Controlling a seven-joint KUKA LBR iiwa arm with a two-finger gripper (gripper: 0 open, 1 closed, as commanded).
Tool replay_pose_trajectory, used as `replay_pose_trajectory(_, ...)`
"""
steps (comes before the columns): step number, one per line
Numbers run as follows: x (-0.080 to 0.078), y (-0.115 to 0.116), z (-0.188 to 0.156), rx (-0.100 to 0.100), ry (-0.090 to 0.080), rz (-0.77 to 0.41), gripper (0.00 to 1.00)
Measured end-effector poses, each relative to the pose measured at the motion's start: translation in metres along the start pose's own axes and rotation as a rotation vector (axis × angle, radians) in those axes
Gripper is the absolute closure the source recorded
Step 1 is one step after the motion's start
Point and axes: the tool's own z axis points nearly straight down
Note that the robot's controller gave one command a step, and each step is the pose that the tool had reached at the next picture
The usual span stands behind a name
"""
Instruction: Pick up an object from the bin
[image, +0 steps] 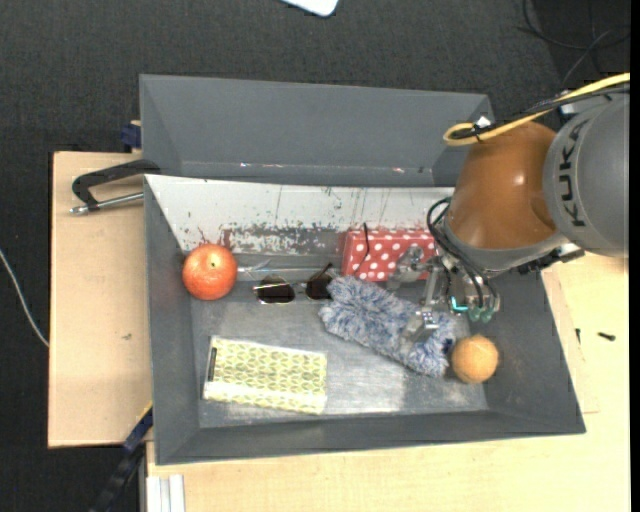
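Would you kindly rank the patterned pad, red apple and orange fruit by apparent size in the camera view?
1. patterned pad
2. red apple
3. orange fruit, only slightly smaller than the apple

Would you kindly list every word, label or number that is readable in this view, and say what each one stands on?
"KUKA": on the grey arm link, the letters running up its side.
Patterned flat packet: a printed pattern only, no legible words.
Red white-dotted box: no lettering can be made out.
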Motion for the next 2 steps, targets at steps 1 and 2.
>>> replay_pose_trajectory(1,-0.002,0.0,-0.004,0.001,-0.008,-0.001,0.0)
replay_pose_trajectory(2,-0.007,0.011,0.06,-0.001,-0.01,0.207,1.0)
